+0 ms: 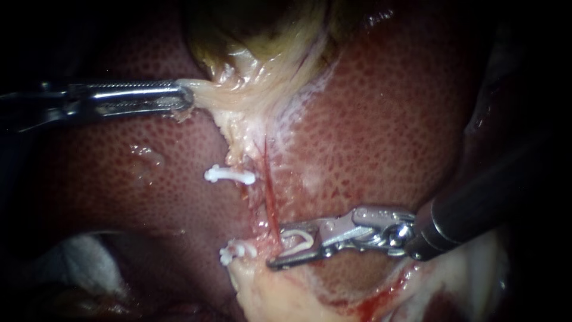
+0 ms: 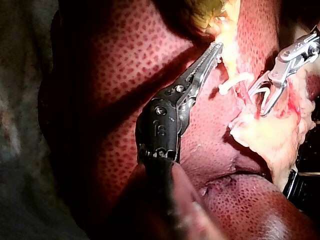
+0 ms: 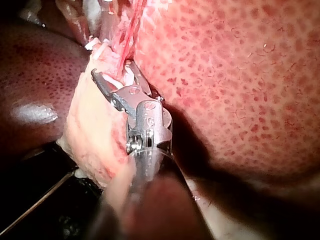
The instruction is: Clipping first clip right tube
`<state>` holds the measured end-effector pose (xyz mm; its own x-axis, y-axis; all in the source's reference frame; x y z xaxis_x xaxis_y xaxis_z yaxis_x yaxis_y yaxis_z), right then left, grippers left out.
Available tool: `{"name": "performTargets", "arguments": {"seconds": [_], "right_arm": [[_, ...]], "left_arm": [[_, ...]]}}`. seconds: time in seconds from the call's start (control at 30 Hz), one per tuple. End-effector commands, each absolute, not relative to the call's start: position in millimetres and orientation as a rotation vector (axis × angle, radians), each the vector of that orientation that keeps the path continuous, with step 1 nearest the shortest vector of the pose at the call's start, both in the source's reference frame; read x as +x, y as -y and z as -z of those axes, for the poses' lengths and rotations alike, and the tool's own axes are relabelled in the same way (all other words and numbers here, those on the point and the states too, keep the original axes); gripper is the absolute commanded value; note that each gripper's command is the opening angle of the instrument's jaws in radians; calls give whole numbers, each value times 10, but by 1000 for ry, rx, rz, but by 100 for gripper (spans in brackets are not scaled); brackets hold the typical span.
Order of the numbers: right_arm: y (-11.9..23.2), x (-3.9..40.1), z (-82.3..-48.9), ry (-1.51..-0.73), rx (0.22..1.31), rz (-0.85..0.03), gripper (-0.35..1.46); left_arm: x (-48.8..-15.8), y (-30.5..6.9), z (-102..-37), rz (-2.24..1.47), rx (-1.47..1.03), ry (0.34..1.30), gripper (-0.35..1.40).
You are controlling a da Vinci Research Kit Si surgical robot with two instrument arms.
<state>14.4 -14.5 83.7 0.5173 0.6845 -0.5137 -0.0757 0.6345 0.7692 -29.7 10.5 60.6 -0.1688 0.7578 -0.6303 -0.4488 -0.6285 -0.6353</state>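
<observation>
Jaws of my right instrument [image 1: 276, 245] stand spread, carrying a loaded clip [image 1: 300, 241] whose white legs lie against both jaws, so they are pinching only the clip itself. Its open mouth faces the right tube [image 1: 271, 197], the thin red strand that meets the jaw tips at its lower end. In the right wrist view that strand seems to enter the gap between the jaws, though I cannot tell how deep it sits. The tube's long axis runs from the gallbladder [image 1: 256, 36] down towards the pale fatty tissue [image 1: 280, 295], and my jaws come in across it from the side, roughly square to it. That crossing is what the coming squeeze turns on, I judge: the strand should lie fully inside the clip, both legs past it, before I close. Just beyond the tube, on the side away from my shaft, sit an upper clip [image 1: 229, 175] and a lower clip [image 1: 237, 251]. The lower one is near my jaw tips and could be fouled. My left instrument [image 1: 187, 98] is well apart, pressed together on the pale edge of the gallbladder and holding it out sideways, so the right instrument is far nearer the tube. Around it all lies the mottled liver [image 1: 387, 119].
</observation>
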Motion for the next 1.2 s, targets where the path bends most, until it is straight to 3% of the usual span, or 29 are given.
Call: {"name": "performTargets", "arguments": {"seconds": [0.03,0.3,0.63,1.2], "right_arm": [[145,144,-837,-923,762,-513,47],[127,140,-821,-926,778,-530,48],[95,133,-789,-984,794,-548,47],[90,157,-798,-1013,803,-552,47]], "left_arm": [[-297,-104,-606,-1892,-1272,388,-35],[-297,-104,-605,-1892,-1271,387,-35],[-297,-104,-605,-1892,-1271,388,-35],[-297,-103,-604,-1892,-1271,387,-35]]}}
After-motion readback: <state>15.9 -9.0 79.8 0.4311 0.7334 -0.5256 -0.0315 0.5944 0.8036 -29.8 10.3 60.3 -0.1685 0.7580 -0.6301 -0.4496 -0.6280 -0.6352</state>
